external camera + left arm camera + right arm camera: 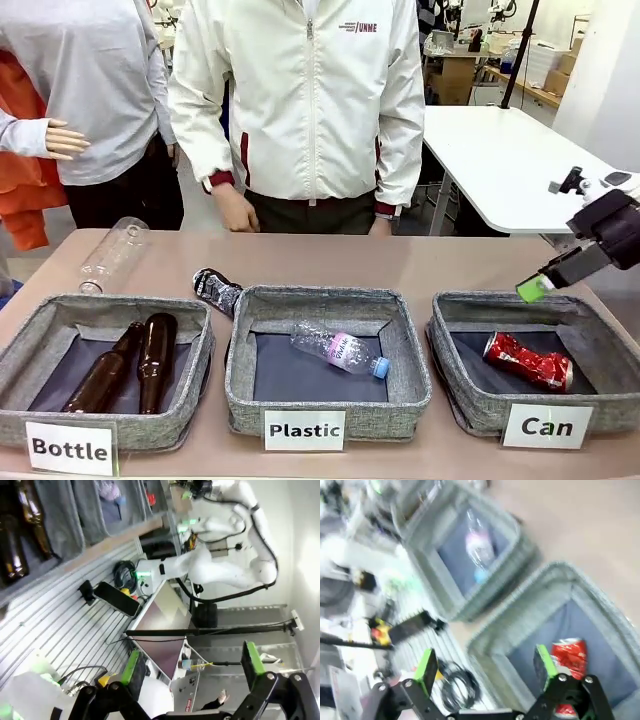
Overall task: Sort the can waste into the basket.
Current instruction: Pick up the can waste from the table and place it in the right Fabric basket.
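Observation:
A crushed red can (pixel 527 361) lies inside the grey basket labelled "Can" (pixel 470 398) at the right. A dark crushed can (pixel 215 290) rests on the table behind the gap between the "Bottle" and "Plastic" bins. My right gripper (pixel 535 287) hangs over the Can basket's far rim. In its blurred wrist view the right gripper (pixel 485 665) is open with nothing between its fingers, and the red can (pixel 568 655) lies below it in the basket (pixel 520 615). My left gripper (pixel 192 662) is open and empty, off the table's near side.
The "Bottle" bin (pixel 30 350) holds two brown bottles (pixel 150 360). The "Plastic" bin (pixel 410 380) holds a clear bottle (pixel 338 349). Another clear bottle (pixel 113 254) lies at the far left of the table. A person in a white jacket (pixel 300 100) stands at the far edge.

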Tool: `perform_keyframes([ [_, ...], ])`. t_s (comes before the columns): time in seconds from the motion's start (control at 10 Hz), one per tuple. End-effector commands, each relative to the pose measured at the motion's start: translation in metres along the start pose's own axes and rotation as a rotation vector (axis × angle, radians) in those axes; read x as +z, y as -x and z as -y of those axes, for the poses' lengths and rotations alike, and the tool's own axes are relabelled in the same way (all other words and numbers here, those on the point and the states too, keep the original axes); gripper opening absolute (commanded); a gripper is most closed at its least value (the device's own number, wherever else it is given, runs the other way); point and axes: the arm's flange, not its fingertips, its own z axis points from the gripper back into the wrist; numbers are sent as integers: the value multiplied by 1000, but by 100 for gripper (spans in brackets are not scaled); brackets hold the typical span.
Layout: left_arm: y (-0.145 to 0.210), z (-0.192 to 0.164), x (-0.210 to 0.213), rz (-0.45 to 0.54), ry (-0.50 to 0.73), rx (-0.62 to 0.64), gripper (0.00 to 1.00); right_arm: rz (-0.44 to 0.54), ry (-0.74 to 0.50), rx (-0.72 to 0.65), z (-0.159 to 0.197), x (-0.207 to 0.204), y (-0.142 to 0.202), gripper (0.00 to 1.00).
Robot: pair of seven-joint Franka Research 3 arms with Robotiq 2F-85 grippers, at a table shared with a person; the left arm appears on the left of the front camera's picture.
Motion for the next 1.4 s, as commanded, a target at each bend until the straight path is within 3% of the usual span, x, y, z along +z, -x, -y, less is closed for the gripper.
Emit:
perform_keyframes([
  [0.0,-1,-18,-48,9,23,13,100,445,-304,-428,22,8,4,100],
  [0.2,-9,-31,-51,60,5,11,100,632,-525,-570,45,17,18,100],
  [0.3,-11,-36,-49,93,-37,3,100,701,-549,-604,56,22,21,100],
  [0.4,-16,-42,-47,128,-87,-2,100,255,-293,-302,32,9,24,100],
  [0.5,-33,-16,-8,43,-23,15,100,255,-293,-302,32,9,24,100],
  [1.3,-33,-16,-8,43,-23,15,100,255,-293,-302,32,9,24,100],
])
